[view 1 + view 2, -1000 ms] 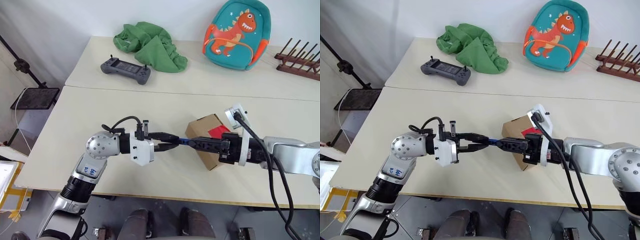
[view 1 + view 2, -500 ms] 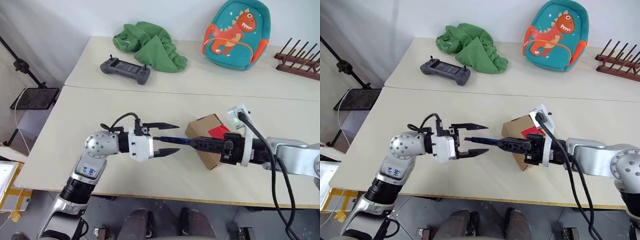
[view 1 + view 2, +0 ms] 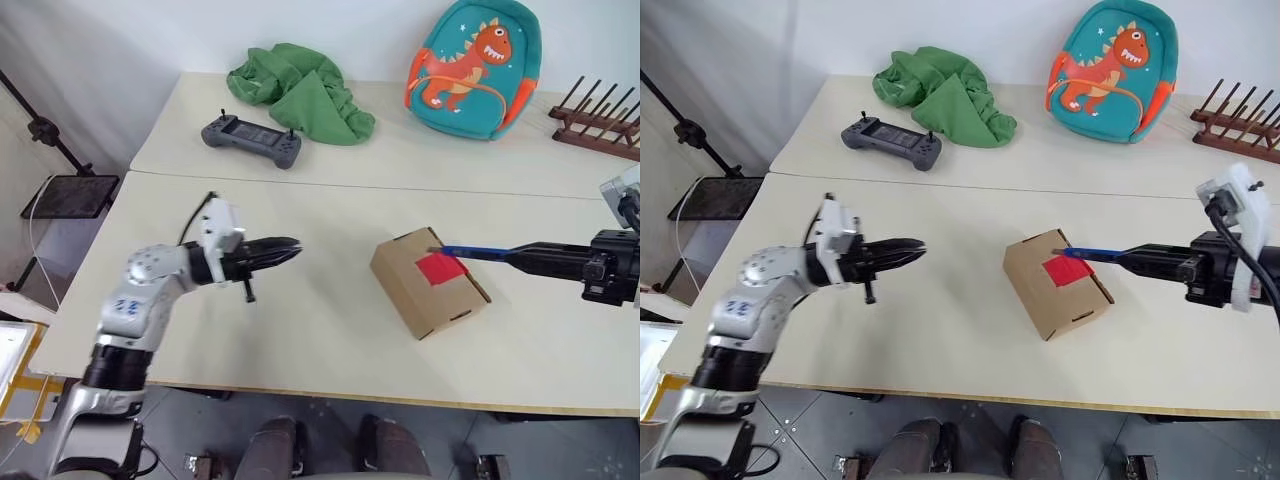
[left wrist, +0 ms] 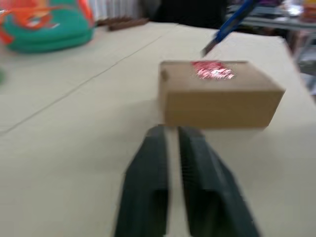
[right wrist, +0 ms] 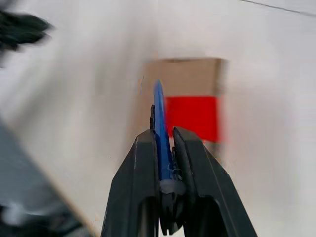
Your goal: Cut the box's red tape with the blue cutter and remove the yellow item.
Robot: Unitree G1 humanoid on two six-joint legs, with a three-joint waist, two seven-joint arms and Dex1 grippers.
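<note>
Cardboard box [image 3: 429, 283] is seen in the left eye view near the middle of the front table, somewhat toward the right edge, flaps closed, with the red tape [image 3: 440, 268] whole across its top. A second ago both grippers met just left of the box with the blue cutter between them; half a second ago the left jaws stood wide around it. Now the blue cutter [image 3: 476, 252] is carried by the right gripper [image 3: 535, 258] alone, which has been drawn back toward the table's right edge, the dark tip poised over the box's far top corner beside the tape. The handover is judged complete, so the cut can begin. The left gripper [image 3: 283, 249] has been pulled away toward the left edge, its fingers pressed together on nothing.

In the right eye view the same layout is shown; nothing yellow is seen, and the yellow item is presumed still sealed inside.

In the left wrist view the two fingers [image 4: 148, 177] lie closed and empty, aimed at the box's side; the cutter tip hangs above the tape.

In the right wrist view the cutter is clamped between the fingers [image 5: 139, 182], pointing at the box beside the tape.
</note>
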